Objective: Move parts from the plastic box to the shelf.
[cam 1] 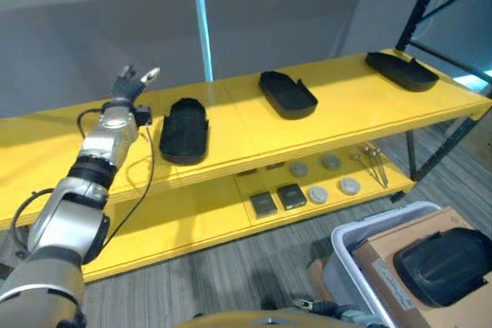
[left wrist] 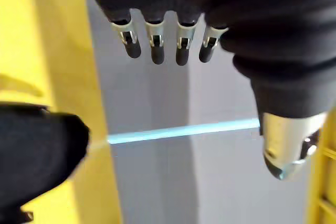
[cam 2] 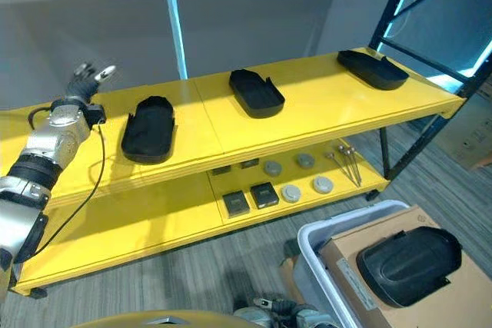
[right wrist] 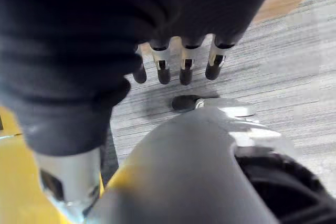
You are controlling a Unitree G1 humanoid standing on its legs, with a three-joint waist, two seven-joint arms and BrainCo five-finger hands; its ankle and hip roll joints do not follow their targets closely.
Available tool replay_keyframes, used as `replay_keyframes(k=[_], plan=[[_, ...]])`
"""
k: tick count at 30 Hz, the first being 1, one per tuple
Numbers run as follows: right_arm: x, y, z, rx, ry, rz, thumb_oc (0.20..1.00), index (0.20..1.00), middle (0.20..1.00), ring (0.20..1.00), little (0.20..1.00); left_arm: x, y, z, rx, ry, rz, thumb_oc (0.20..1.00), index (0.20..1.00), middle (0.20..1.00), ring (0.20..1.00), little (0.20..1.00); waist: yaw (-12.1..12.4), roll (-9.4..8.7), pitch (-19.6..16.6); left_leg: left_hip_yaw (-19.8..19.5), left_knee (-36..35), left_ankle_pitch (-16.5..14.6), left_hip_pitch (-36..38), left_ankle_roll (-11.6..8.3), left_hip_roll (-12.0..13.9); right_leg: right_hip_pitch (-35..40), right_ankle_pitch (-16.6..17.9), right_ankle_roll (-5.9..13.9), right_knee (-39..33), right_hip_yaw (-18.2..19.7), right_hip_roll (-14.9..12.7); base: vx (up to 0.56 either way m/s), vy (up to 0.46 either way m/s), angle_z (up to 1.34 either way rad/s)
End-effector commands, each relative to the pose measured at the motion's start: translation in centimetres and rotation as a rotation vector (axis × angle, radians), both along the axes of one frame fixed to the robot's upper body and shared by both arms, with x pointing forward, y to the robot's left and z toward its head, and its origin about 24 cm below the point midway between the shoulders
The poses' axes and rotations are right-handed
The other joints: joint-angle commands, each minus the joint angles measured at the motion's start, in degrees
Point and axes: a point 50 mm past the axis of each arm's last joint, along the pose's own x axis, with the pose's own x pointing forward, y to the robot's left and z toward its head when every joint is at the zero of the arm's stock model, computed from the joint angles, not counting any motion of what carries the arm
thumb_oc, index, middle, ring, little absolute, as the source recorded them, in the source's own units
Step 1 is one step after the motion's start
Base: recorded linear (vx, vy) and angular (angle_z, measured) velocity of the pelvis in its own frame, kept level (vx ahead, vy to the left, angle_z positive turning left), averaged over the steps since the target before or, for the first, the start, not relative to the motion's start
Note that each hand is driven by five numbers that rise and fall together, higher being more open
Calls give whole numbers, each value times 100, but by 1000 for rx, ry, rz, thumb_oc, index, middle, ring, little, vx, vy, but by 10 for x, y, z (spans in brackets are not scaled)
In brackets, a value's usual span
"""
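My left hand is up by the shelf, and it holds nothing.

My left hand (cam 1: 129, 82) floats over the top board of the yellow shelf (cam 1: 338, 105), near its left end, fingers loose. Just beside it lies a black part (cam 1: 184, 129). Two more black parts (cam 1: 287, 94) (cam 1: 401, 70) lie along the board toward its right end. One black part (cam 1: 443, 263) sits in the plastic box (cam 1: 347, 245). My right hand (right wrist: 181, 59) hangs over the floor, fingers loose.

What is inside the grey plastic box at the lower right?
A brown cardboard carton sits in the grey plastic box, with one black moulded part on top. Anything beneath the carton is hidden.
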Motion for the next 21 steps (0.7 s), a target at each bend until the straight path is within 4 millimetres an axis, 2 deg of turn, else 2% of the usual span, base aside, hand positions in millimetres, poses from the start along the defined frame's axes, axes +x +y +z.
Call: replay_keyframes(k=[1, 4, 6, 11, 13, 21], plan=[[-12, -9, -2, -47, 94, 39, 1000, 1000, 1000, 1000, 1000, -10, -6, 34, 6, -165, -123, 200, 200, 200, 200, 200, 65, -36, 131, -141, -6, -283, 109, -44, 17, 170, -187, 317, 9, -316, -285, -1, 69, 12], [-23, -6, -5, -46, 137, 41, 1000, 1000, 1000, 1000, 1000, -33, -15, 16, -21, -179, -217, 200, 200, 200, 200, 200, 202, -66, 185, -208, -6, -312, 96, -5, -1, 201, -201, 311, 9, -373, -304, 6, 57, 7], [-35, -3, -8, -41, 149, 51, 1000, 1000, 1000, 1000, 1000, -57, -20, -6, -48, -182, -260, 200, 200, 200, 200, 200, 312, -105, 252, -255, -6, -328, 66, 35, -12, 205, -194, 319, 9, -422, -326, 17, 62, 12], [-38, 0, -8, -19, 107, 29, 1000, 1000, 1000, 1000, 1000, -69, -30, -25, -81, -143, -302, 200, 200, 200, 200, 200, 376, -135, 334, -289, -6, -336, -6, 68, -35, 151, -167, 343, 9, -468, -357, 25, 25, 22], [-27, 5, -7, 1, 44, 3, 1000, 1000, 1000, 1000, 1000, -73, -39, -35, -105, -119, -326, 200, 200, 200, 200, 200, 367, -140, 419, -265, -6, -329, -112, 71, -34, 35, -138, 362, 9, -463, -380, 18, 7, 13], [14, 2, 4, -1, -101, -9, 1000, 1000, 1000, 1000, 1000, -66, -53, -34, -131, -154, -321, 200, 200, 200, 200, 200, 187, -65, 887, -154, -6, -216, -518, 57, -36, -464, -7, 342, 9, -253, -367, -95, 5, -10]])
